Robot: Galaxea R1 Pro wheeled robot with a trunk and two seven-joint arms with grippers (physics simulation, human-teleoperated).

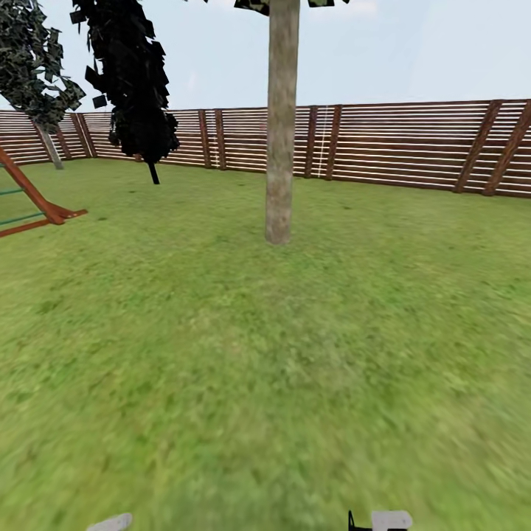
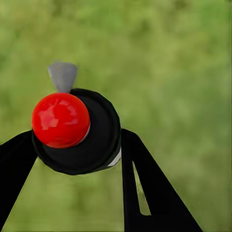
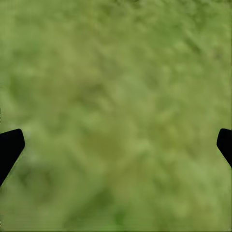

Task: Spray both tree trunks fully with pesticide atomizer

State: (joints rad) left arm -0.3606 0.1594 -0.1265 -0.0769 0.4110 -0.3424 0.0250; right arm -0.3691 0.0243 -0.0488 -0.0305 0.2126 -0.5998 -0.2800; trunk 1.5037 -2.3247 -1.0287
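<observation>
The sprayer is being clamped by the left fingers; the right fingers are being held wide, empty. The trunk is standing well off across the grass; spray released here is likely being wasted short.

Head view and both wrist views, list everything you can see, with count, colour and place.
Tree trunk: one, mottled grey-tan, centre of the lawn ahead.
Dark-leaved tree: one, near black, left, by the fence.
Leafy tree: one, grey-green, far left corner.
Fence: one, brown slats, across the back.
Play frame: one, red-brown, left edge.
Grass: green, all the ground.
Pesticide atomizer: one, black with red knob and grey nozzle, between the left gripper's fingers.
Left gripper: black, shut on the atomizer.
Right gripper: black, open over grass.
</observation>
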